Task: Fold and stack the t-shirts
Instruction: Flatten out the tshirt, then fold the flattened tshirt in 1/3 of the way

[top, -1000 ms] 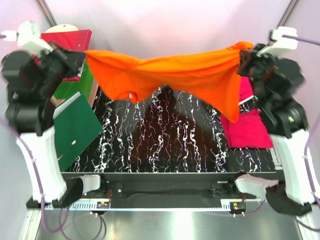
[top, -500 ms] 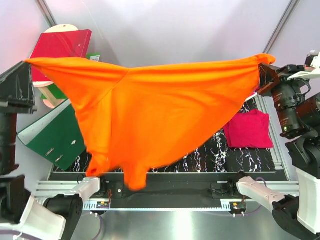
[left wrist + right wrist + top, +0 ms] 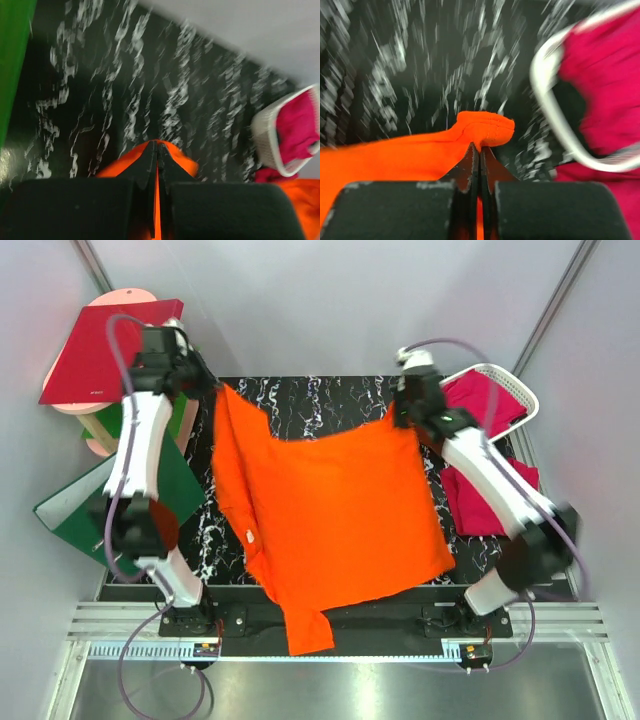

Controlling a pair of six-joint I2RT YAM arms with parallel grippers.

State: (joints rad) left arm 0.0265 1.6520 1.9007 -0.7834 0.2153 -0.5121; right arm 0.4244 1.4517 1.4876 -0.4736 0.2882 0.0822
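Both arms have swung forward and down since a moment ago. The orange shirt (image 3: 330,520), which hung stretched in the air, now hangs spread above the bench (image 3: 300,400), with one sleeve drooping over the near edge.

From above, the left claw (image 3: 212,392) is clamped on the shirt's far-left corner, close to the bench's far-left corner. The right claw (image 3: 405,418) is clamped on the far-right corner, toward the right edge. A pink shirt (image 3: 478,398) sits heaped in the basket (image 3: 512,377) at the far-right corner, and another lies folded by the right edge. A red binder (image 3: 95,360) and a green binder (image 3: 150,490) rest off the left edge.

At the left wrist, the left claw (image 3: 156,150) has its fingers pressed together on a strip of orange shirt (image 3: 182,162), above the blurred bench (image 3: 125,75). The basket (image 3: 262,135) is off to the right.

At the right wrist, the background is blurred. The right claw (image 3: 480,150) pinches a rolled edge of orange shirt (image 3: 420,155), and the basket (image 3: 542,95) with its pink shirt (image 3: 605,75) is just beside it.
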